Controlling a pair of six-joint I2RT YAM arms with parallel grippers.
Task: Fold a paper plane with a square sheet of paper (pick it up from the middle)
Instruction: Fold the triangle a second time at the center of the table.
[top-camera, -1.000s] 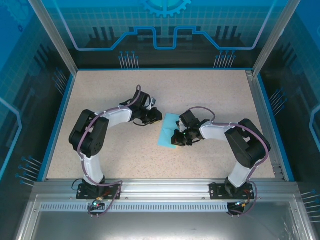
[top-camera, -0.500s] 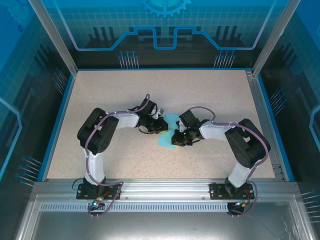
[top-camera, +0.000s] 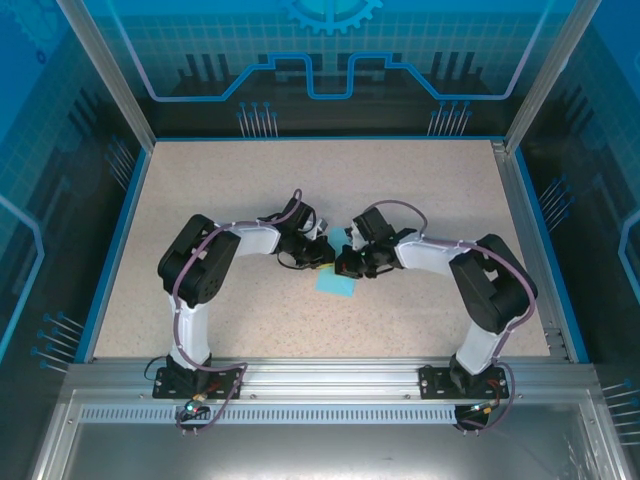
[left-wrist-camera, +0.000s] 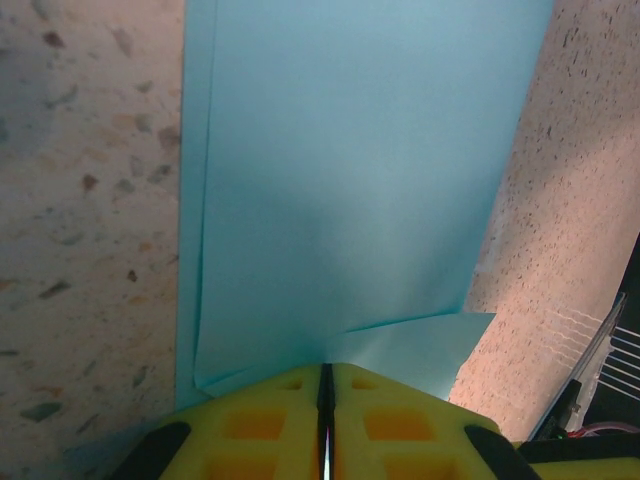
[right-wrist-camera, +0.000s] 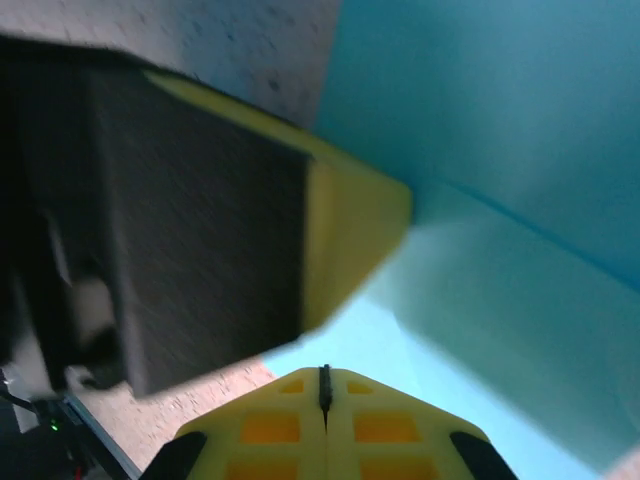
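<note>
Your two pincers meet near the middle of the table (top-camera: 230, 180), tips almost touching each other over the square sheet of paper (top-camera: 338, 284). The sheet lies folded on the speckled top, with its near corner poking out toward the arm bases. The left gripper (top-camera: 322, 258) has its fingers slightly apart on the paper's near edge. From its wrist camera you see the left gripper (left-wrist-camera: 325, 385) with the paper (left-wrist-camera: 340, 180) running straight away from it. The left long edge there shows a second layer just inside it, and a small flap sticks out to the right of the tips. The right gripper (top-camera: 347, 264) is pressed together. Its wrist view shows the right gripper (right-wrist-camera: 325, 385) at the paper (right-wrist-camera: 500, 150), but you cannot tell whether any paper sits between the fingers. One yellow, dark-padded finger (right-wrist-camera: 355, 235) of the left pincer crowds in just beside it. Around the sheet you have bare tabletop on every side, with the blue rim well apart.
</note>
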